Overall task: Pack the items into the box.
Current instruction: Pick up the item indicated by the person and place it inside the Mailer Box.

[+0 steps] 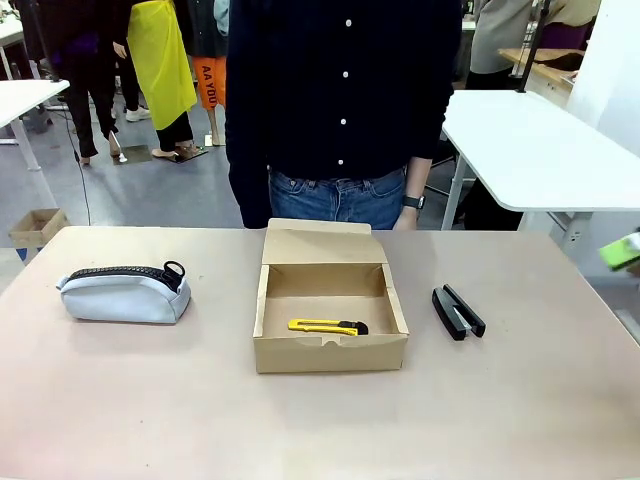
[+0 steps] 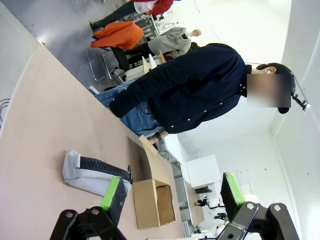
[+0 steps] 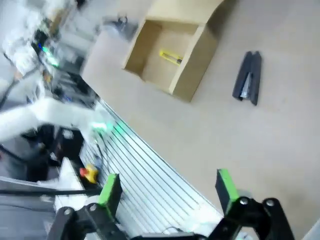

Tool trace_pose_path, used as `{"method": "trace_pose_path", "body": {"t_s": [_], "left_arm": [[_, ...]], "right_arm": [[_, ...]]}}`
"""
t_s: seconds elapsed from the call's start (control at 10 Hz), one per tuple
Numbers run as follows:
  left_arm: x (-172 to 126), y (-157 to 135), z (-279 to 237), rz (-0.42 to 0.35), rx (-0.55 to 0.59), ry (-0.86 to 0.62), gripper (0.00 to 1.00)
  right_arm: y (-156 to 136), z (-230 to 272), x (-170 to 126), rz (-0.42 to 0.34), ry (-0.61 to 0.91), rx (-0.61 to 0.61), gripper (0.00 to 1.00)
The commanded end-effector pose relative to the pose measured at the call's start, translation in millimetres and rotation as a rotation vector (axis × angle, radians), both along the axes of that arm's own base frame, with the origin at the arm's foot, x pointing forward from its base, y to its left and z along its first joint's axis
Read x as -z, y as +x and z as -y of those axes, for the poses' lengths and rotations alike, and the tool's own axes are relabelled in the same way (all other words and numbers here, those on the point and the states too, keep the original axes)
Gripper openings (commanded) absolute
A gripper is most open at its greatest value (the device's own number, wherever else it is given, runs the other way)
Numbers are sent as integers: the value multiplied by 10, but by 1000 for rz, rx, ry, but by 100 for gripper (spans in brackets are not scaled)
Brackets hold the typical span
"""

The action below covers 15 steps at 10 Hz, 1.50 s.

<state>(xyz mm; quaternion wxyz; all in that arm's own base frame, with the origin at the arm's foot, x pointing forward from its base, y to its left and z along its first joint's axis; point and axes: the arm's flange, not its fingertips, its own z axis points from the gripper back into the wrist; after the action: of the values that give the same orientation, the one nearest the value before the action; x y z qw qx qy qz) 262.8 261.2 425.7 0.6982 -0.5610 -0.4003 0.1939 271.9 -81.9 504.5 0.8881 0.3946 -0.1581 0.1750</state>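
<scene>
On the pale counter [image 1: 150,420]: grey pouch [image 1: 125,294] left, open box [image 1: 330,300] centre with utility knife [image 1: 327,327] inside, stapler [image 1: 458,312] right. Left fingers [image 2: 111,192] and right fingers [image 3: 225,184] spread, empty. Next, likely: reach down, close on pouch or stapler.

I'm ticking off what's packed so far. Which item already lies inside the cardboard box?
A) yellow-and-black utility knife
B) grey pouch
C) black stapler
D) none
A: the utility knife lies on the floor of the box, while the pouch and the stapler sit on the table to either side of it.
</scene>
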Motion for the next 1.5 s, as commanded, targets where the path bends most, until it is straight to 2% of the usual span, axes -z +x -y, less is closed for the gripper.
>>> {"method": "trace_pose_path", "body": {"t_s": [0.0, 0.1, 0.2, 1.4], "left_arm": [[1, 4, 14, 35, -7, -4, 100], [1, 4, 14, 35, -7, -4, 100], [1, 4, 14, 35, -7, -4, 100], [1, 4, 14, 35, -7, -4, 100]], "right_arm": [[-199, 195, 666, 35, 474, 389, 100], [-239, 280, 951, 42, 473, 492, 100], [-34, 377, 152, -33, 125, 117, 100], [-34, 377, 152, -33, 125, 117, 100]]}}
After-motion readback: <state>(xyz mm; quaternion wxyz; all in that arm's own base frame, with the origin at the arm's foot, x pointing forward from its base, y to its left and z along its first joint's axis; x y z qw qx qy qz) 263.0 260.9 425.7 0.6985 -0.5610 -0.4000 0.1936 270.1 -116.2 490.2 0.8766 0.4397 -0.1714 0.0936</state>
